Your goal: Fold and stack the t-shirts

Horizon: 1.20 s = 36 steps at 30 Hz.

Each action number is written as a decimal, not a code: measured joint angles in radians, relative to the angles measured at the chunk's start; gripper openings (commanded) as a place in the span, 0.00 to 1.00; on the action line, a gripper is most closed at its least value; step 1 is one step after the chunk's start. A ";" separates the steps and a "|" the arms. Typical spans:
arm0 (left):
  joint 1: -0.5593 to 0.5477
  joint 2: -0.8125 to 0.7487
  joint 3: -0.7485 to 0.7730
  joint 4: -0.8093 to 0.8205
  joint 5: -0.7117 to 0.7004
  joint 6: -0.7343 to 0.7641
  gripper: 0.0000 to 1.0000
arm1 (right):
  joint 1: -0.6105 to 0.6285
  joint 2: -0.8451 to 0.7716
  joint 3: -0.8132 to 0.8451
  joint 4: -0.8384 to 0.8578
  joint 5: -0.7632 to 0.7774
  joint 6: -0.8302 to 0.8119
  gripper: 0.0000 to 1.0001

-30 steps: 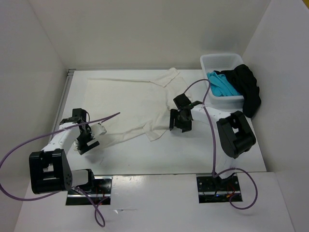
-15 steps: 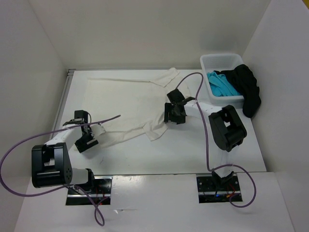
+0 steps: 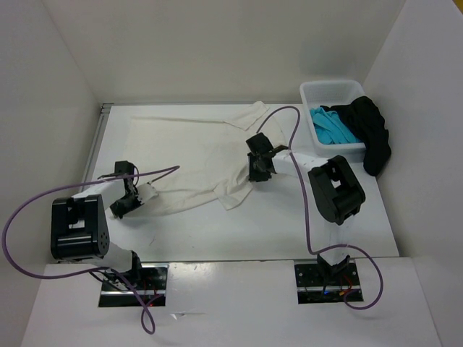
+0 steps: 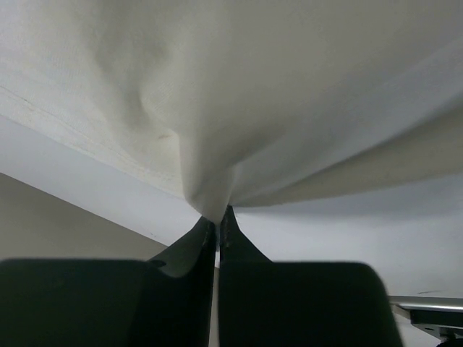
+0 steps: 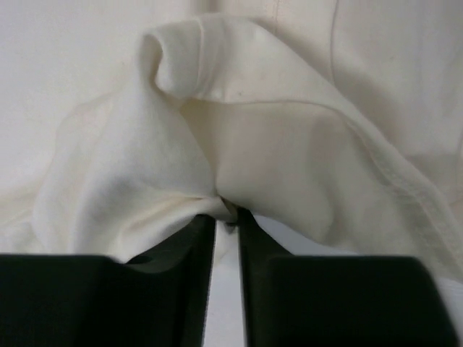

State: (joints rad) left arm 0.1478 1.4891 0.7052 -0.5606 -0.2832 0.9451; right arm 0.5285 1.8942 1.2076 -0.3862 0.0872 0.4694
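Well, flat white surface (image 3: 289, 224): carries the big shirt and the basket, with both arms reaching in over it.
Cream-white cloth t-shirt (image 3: 195, 144): spread over the left and middle of the surface, rumpled along its near edge.
White plastic basket (image 3: 331, 85): back right corner, close beside the cream shirt.
Black cloth t-shirt (image 3: 372, 137): slumped over the basket's right side.
Bright turquoise cloth t-shirt (image 3: 333, 129): bunched inside the basket, touching the black one.
Left claw (image 4: 218, 220): clamped together on the cream shirt's near-left edge.
Right claw (image 5: 226, 215): pinching a fold at the shirt's near-right side, fingers nearly together.
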 measured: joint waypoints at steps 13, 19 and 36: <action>0.000 -0.082 0.111 -0.099 0.064 -0.058 0.00 | 0.001 -0.146 -0.062 -0.185 -0.025 0.104 0.00; -0.001 -0.184 0.098 -0.148 0.051 -0.055 0.00 | 0.111 -0.602 -0.261 -0.373 -0.122 0.327 0.00; -0.003 -0.145 0.151 -0.280 0.060 -0.070 0.00 | 0.092 -0.701 -0.135 -0.676 -0.113 0.426 0.00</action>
State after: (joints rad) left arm 0.1448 1.3445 0.8566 -0.8406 -0.2230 0.8749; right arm 0.6201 1.1931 1.0729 -1.0618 -0.0261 0.8951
